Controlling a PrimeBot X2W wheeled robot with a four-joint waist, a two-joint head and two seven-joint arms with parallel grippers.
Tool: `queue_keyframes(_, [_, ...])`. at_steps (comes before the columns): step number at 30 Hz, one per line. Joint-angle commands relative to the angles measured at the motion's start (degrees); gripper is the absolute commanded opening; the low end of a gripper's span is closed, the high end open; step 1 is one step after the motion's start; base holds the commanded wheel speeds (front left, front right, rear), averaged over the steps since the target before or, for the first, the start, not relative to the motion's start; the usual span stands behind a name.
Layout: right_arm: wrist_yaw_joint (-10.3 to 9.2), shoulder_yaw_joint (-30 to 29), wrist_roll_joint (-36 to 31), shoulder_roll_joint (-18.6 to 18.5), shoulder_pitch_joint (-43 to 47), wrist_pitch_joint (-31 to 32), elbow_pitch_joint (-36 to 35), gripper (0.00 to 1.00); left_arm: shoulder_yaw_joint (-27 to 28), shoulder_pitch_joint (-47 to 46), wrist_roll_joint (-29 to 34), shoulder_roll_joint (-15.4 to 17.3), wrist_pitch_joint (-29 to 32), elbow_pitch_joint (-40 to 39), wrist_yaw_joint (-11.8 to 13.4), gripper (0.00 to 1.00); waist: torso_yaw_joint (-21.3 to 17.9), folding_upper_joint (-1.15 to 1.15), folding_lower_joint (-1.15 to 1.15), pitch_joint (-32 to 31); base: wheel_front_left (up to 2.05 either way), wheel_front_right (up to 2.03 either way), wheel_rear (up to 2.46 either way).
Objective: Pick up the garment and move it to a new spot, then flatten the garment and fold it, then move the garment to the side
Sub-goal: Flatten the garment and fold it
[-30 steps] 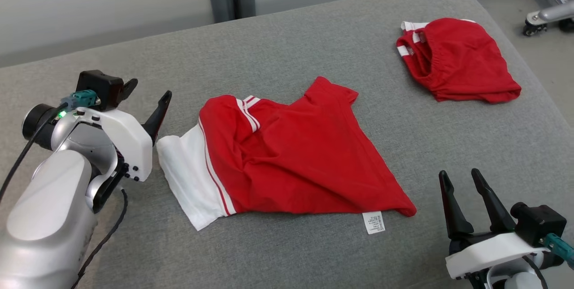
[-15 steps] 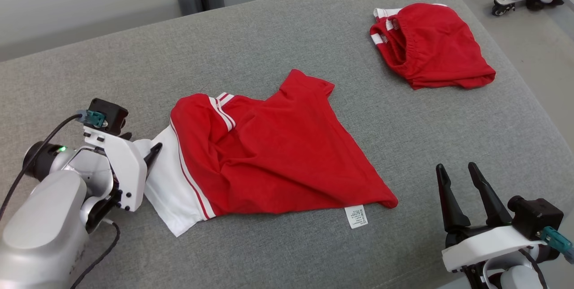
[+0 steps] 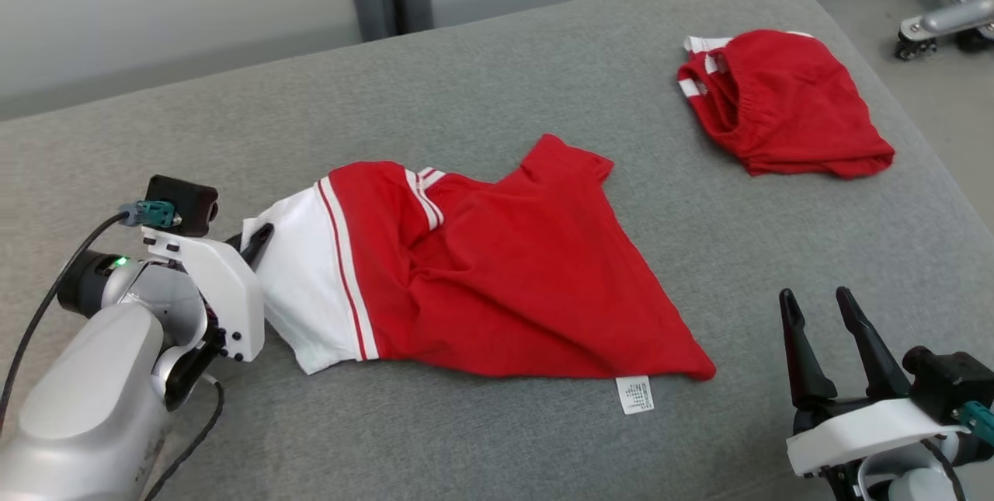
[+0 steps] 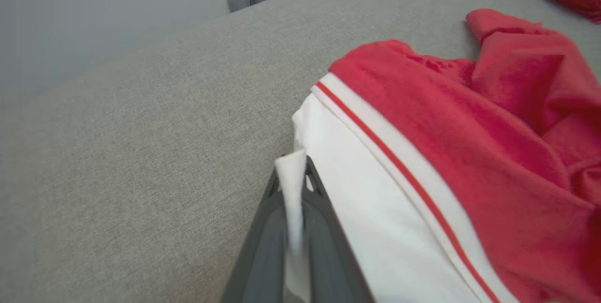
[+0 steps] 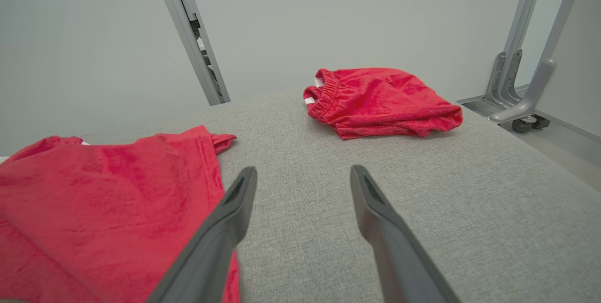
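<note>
Here, garment [image 3: 497, 283] (white edge) between left jaws

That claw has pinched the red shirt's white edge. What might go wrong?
The left claw holds just a thin fold at the white corner of the shirt, so it may slip free when lifted. The right claw is open, away from the cloth, so the shirt may hang bunched from one corner.

Even, soft overhead light — faint shadows, no glare; left wrist view blurred.
</note>
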Motion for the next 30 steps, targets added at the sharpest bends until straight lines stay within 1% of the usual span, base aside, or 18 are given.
queue_keyframes(1, [-0.01, -0.8, -0.6, -0.6, 1.0, -0.3, -0.2, 1.00, 1.0, 1.9, -0.7, -0.4, -3.3, -1.2, 0.8, 0.00, 3.0, 0.00, 0.00, -2.4, 0.00, 0.00, 0.00])
queue_keyframes(3, [-0.01, -1.5, -0.8, -0.7, 1.8, -0.3, -0.1, 1.00, 2.2, 4.0, -1.4, -0.9, -7.0, -2.6, 2.0, 0.00, 4.7, 0.00, 0.00, -3.6, 0.00, 0.00, 0.00])
queue_keyframes(4, [-0.01, -1.5, -0.8, -0.7, 1.8, -0.3, -0.1, 1.00, 2.2, 4.0, -1.4, -0.9, -7.0, -2.6, 2.0, 0.00, 4.7, 0.00, 0.00, -3.6, 0.00, 0.00, 0.00])
queue_keyframes(8, [-0.01, -3.0, -1.3, -0.9, 3.3, -0.3, -0.2, 1.00, 3.8, 10.1, -3.1, -2.4, -12.0, -6.0, 4.5, 0.00, 8.2, 0.00, 0.00, -5.5, 0.00, 0.00, 0.00])
queue_keyframes(12, [-0.01, -4.2, -1.6, -0.9, 4.5, -0.3, -0.1, 1.00, 4.9, 17.0, -5.0, -4.1, -15.2, -9.8, 7.2, 0.00, 10.9, 0.00, 0.00, -6.7, 0.00, 0.00, 0.00])
queue_keyframes(18, [-0.01, -5.0, -2.0, -1.1, 5.7, -0.3, 0.0, 1.00, 6.0, 25.5, -7.5, -5.9, -17.2, -15.5, 10.8, 0.00, 13.4, 0.00, 0.00, -7.4, 0.00, 0.00, 0.00])
queue_keyframes(23, [-0.01, -4.6, -2.2, -1.2, 5.9, -0.3, 0.3, 1.00, 6.1, 30.3, -8.5, -6.7, -18.0, -17.7, 12.6, 0.00, 14.2, 0.00, 0.00, -7.2, 0.00, 0.00, 0.00])
queue_keyframes(26, [-0.01, -4.6, -2.1, -1.4, 6.1, -0.3, 0.4, 1.00, 5.8, 31.9, -8.9, -7.6, -18.7, -17.2, 12.9, 0.00, 14.5, 0.00, 0.00, -7.4, 0.00, 0.00, 0.00])
queue_keyframes(27, [0.00, -4.6, -2.0, -1.4, 6.1, -0.3, 0.5, 1.00, 5.9, 32.0, -8.7, -7.7, -19.4, -17.0, 13.0, 0.04, 14.6, 0.00, 0.00, -7.5, 0.00, 0.00, 0.00])
queue_keyframes(28, [0.00, -4.5, -2.1, -1.3, 6.1, -0.3, 0.6, 1.00, 5.8, 32.1, -8.3, -7.7, -20.1, -16.7, 13.1, 0.71, 14.7, 0.00, 0.00, -7.6, 0.00, 0.00, 0.00])
queue_keyframes(29, [-0.01, -4.4, -2.1, -1.4, 6.2, -0.3, 0.6, 1.00, 5.6, 32.0, -7.7, -7.6, -21.1, -16.2, 13.1, 1.00, 14.8, 0.00, 0.00, -7.8, 0.00, 0.00, 0.00])
queue_keyframes(30, [-0.01, -4.4, -2.1, -1.5, 6.2, -0.3, 0.5, 1.00, 5.7, 31.9, -7.2, -7.6, -22.3, -15.9, 13.1, 1.00, 14.9, 0.00, 0.00, -8.0, 0.00, 0.00, 0.00])
